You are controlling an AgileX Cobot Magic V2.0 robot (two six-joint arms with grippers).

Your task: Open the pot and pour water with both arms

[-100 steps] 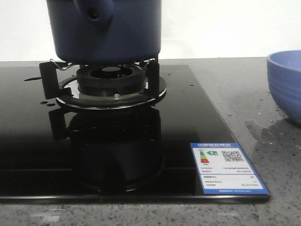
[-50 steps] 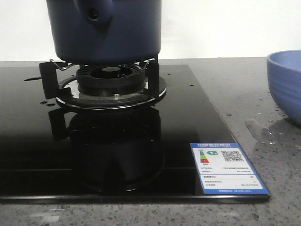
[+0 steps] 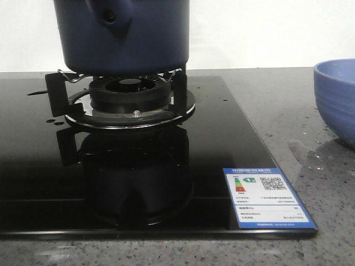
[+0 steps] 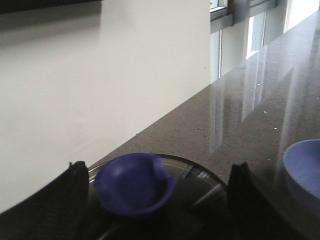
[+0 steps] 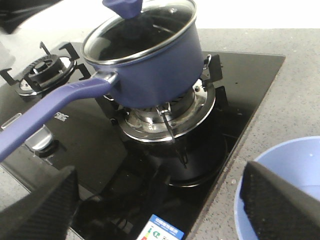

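The left gripper (image 4: 155, 200) has its jaws spread wide on either side of the lid knob (image 4: 134, 183), not touching it. The pot (image 3: 125, 36) sits on the burner (image 3: 130, 97) of the black hob (image 3: 166, 183). The right gripper (image 5: 160, 205) hangs with jaws wide above the bench (image 3: 321, 122), near the blue bowl (image 3: 337, 100).

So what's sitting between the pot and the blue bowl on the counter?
Nothing stands there. In the front view, between the pot and the bowl lie only black cooktop glass and speckled counter with water drops; the right wrist view agrees.
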